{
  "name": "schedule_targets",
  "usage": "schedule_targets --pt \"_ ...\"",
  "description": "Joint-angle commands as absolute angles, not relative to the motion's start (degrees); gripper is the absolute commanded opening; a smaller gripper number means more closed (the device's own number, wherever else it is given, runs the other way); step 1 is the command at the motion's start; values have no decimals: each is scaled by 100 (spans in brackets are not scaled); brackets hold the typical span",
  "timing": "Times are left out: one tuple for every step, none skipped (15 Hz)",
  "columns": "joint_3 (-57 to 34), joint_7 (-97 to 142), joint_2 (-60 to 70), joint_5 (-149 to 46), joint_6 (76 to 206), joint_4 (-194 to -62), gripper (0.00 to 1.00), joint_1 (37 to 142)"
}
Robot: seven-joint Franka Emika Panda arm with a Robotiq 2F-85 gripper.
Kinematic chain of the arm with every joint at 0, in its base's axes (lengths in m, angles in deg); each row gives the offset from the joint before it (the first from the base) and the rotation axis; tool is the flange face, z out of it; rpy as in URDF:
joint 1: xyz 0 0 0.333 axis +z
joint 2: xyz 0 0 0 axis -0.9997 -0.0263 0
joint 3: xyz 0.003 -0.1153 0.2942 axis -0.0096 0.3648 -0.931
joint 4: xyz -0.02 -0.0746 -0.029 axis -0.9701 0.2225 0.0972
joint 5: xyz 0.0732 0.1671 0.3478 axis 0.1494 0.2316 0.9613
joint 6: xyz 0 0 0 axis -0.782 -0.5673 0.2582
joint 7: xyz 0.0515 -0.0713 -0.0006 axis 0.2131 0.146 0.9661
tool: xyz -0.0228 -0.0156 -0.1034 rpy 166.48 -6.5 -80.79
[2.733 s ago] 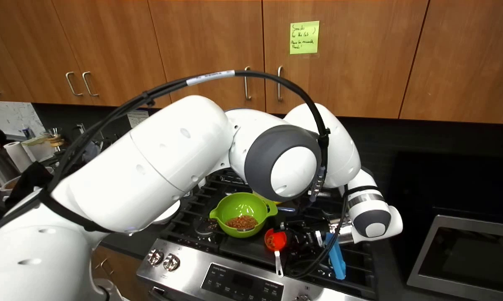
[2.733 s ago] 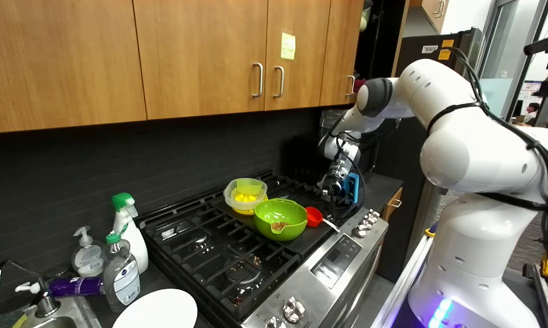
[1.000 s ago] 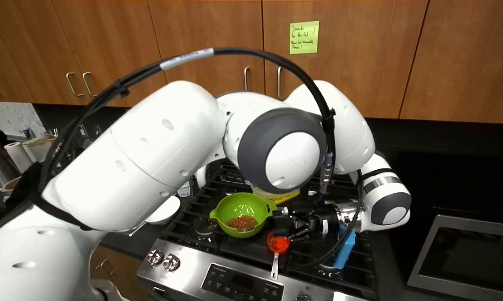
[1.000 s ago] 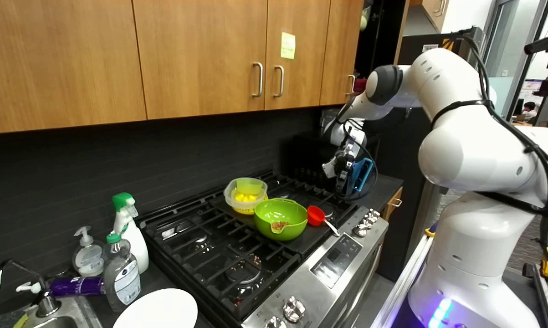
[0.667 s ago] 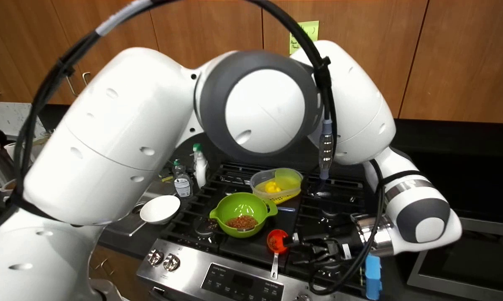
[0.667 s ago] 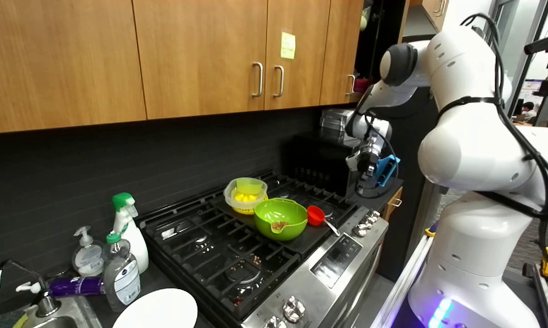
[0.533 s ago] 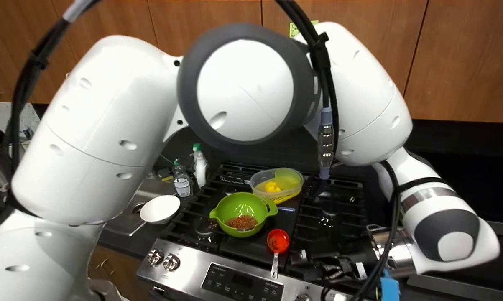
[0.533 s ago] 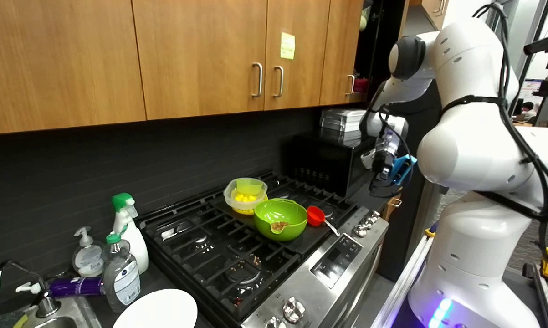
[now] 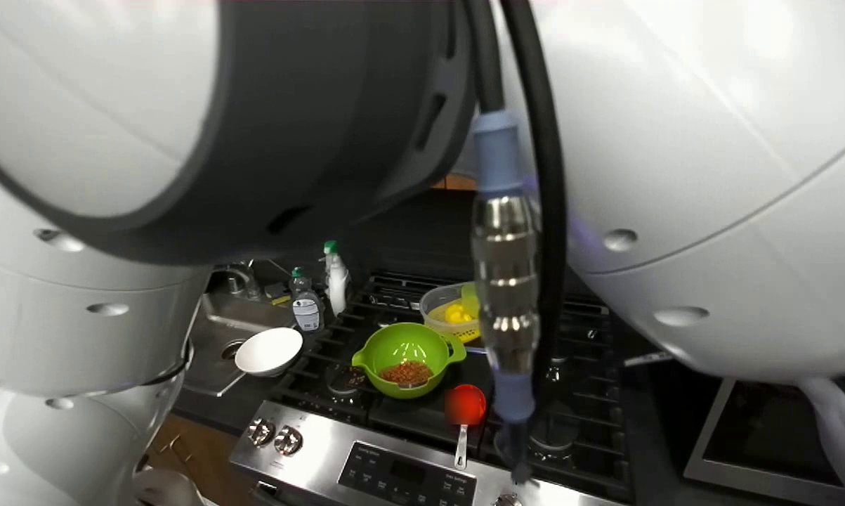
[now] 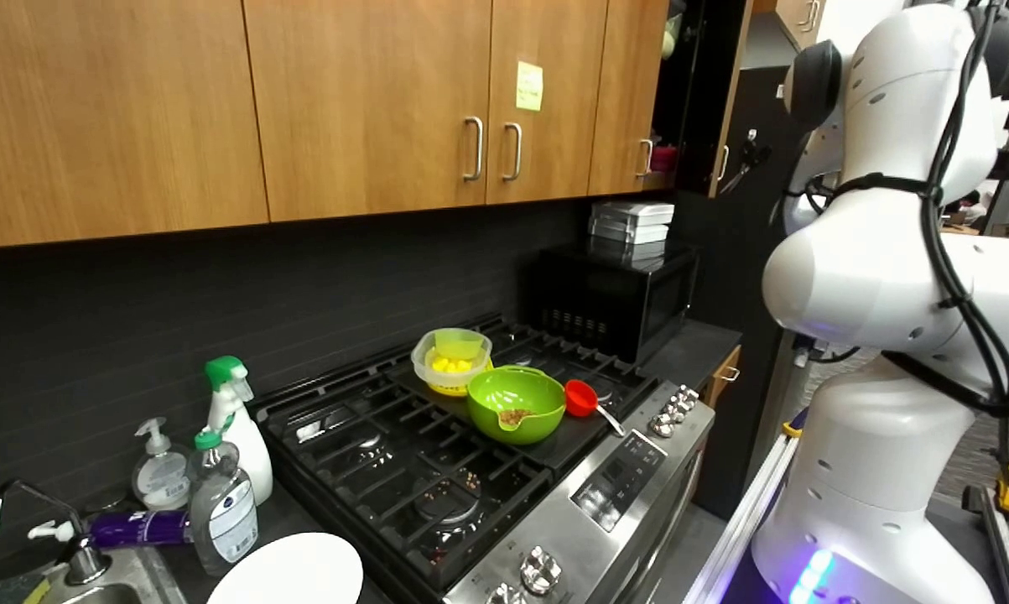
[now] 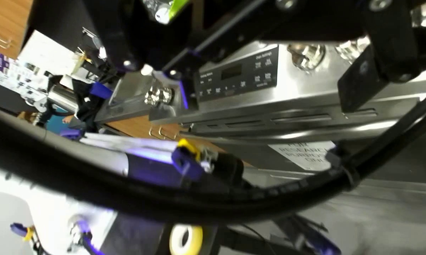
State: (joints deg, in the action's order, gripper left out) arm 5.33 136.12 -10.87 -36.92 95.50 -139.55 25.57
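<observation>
Red cup (image 10: pixel 581 398) rests on the stove (image 10: pixel 546 520) at three o'clock from the green bowl (image 10: pixel 540 426) of crumbs (image 10: pixel 515 416) in an exterior view, the handling seemingly finished with no step visibly left, while the gripper (image 11: pixel 271 94), in the wrist view, stands spread wide and empty.

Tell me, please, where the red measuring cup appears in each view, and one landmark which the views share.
In an exterior view: red measuring cup, low, slightly right of centre.
In an exterior view: red measuring cup, right of centre, below the middle.
Wrist view: not visible.
Landmark in all three: stove control panel.
</observation>
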Motion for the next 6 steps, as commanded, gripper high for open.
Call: schedule_targets --pt "328 13671 -1069 -3988 9666 -13934 100 2196" --pt "328 13783 -1092 -4105 9725 -13924 100 2056" --pt "326 13841 -1117 -4146 9752 -13915 100 1979" --pt "323 13862 -1133 -4156 9765 -13913 100 1957" --pt "314 13863 -1142 -4156 9772 -13910 100 1964" --pt "304 13864 -1148 -4155 9776 -13905 100 1987"
